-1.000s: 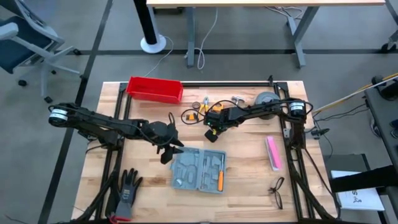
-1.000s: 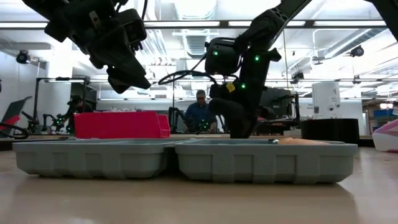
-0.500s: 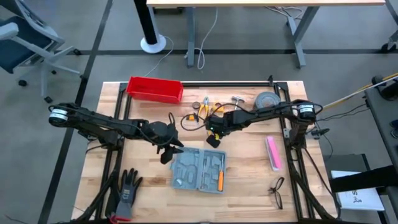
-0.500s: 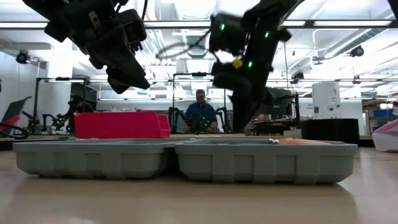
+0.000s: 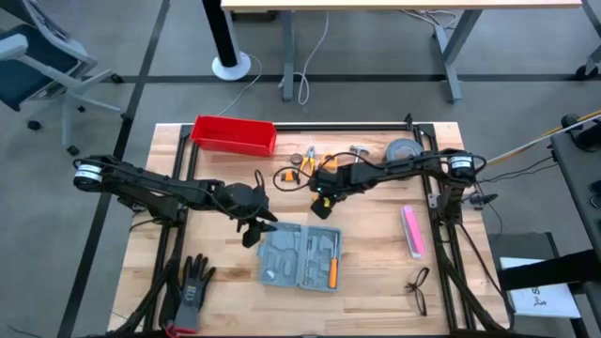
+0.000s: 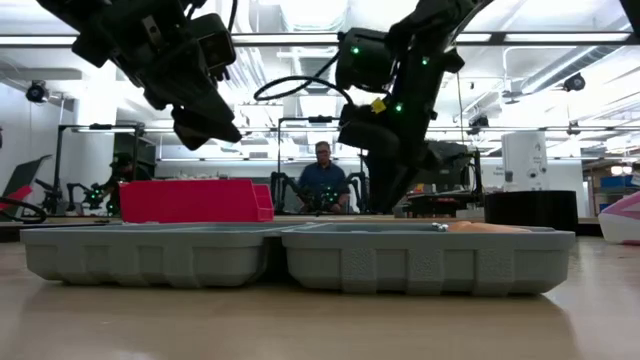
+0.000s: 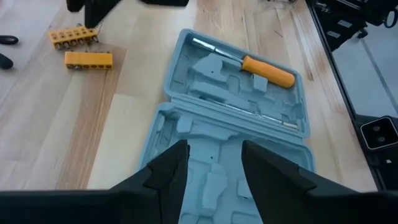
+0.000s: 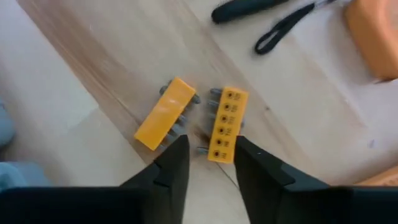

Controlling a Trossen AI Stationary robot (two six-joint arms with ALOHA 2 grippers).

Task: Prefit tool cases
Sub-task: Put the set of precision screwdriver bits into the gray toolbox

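With the tool case (image 5: 301,256) lying open and flat on the table (image 5: 376,282) in front of both arms, orange-handled screwdriver (image 7: 268,71) seated in one half, most slots bare. Right gripper (image 8: 206,163) hanging just above two yellow bit holders (image 8: 196,123) beyond the case, fingers parted, nothing between them. Left gripper (image 7: 212,163) poised over the near half of the case, fingers apart, also empty. Likely slip from here: closing on one holder while the other lies almost touching it, angled in at one end, so a finger could nudge the neighbour aside or pinch both together; bits standing out along the sides could snag and spill. Risk also of a crooked pick refusing to seat in its moulded slot. Around: red bin (image 5: 234,134) at the far edge, pliers (image 5: 308,158) and black cable (image 5: 285,176) close to the holders and crowding that approach, pink object (image 5: 411,231) and glasses (image 5: 419,289) to the right, black glove (image 5: 192,284) to the left.
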